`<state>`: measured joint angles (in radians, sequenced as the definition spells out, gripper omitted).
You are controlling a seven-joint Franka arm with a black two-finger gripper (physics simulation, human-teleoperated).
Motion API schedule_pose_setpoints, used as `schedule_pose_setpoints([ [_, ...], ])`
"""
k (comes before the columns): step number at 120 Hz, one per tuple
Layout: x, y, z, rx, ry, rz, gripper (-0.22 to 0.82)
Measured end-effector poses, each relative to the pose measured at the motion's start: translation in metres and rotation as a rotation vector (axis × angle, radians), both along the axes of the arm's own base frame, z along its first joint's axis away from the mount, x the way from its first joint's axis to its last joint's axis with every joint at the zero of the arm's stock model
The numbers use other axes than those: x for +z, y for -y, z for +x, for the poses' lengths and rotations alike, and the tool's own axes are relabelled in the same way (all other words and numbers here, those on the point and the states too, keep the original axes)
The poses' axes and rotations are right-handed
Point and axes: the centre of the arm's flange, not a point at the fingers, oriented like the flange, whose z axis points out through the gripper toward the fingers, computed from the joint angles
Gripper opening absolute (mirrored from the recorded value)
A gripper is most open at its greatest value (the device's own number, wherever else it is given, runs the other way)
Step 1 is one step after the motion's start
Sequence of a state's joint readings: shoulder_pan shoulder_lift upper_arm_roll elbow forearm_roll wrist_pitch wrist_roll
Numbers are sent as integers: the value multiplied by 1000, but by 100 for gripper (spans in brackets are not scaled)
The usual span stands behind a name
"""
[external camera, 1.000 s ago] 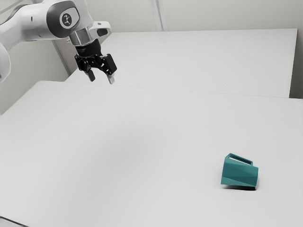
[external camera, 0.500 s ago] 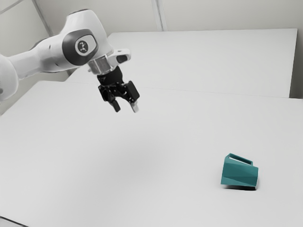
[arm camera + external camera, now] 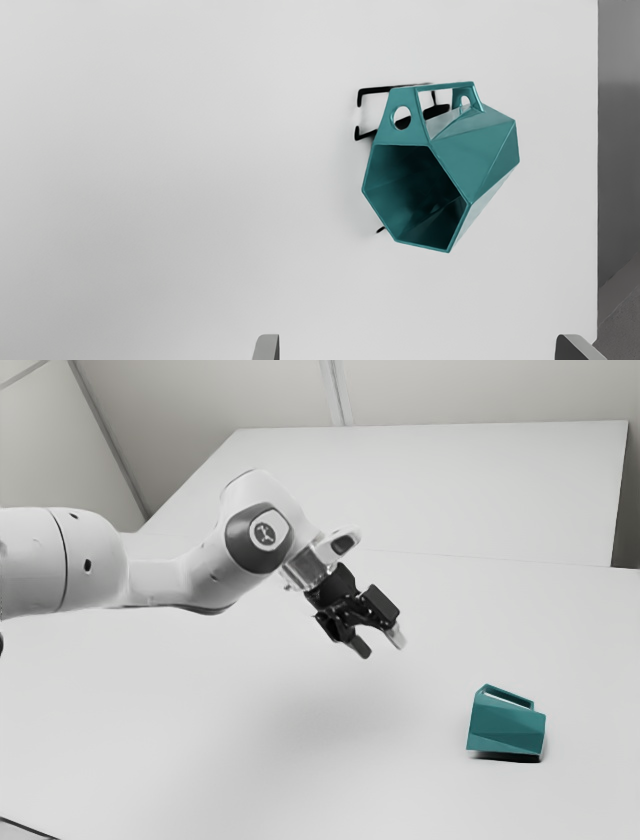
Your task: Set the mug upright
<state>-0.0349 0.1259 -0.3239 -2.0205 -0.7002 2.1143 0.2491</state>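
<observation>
Two jaws of the gripper (image 3: 381,648) are standing wide apart, gripping nothing, above the table (image 3: 250,720). Teal mug (image 3: 505,728) is lying on its side, near, toward the exterior view's right.

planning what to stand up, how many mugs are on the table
1: a teal mug, on its side on the table toward the exterior view's right, open end facing the hand.
</observation>
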Motion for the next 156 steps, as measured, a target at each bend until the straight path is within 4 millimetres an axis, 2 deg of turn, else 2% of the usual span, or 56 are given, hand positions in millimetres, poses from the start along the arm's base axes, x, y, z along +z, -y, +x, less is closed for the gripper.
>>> schedule_pose_setpoints([
  [16, -6, 39, -11, -45, 35, -29, 60],
  [32, -23, 65, -19, -55, 32, -56, 60],
  [59, -70, 81, -20, 60, -46, -177, 60],
  [75, -88, 99, -27, 110, -79, -266, 60],
  [108, -108, 120, -38, 119, -70, -326, 60],
  [133, -107, 129, -38, 118, -24, -343, 60],
  [156, -116, 132, -39, 142, -19, -356, 59],
])
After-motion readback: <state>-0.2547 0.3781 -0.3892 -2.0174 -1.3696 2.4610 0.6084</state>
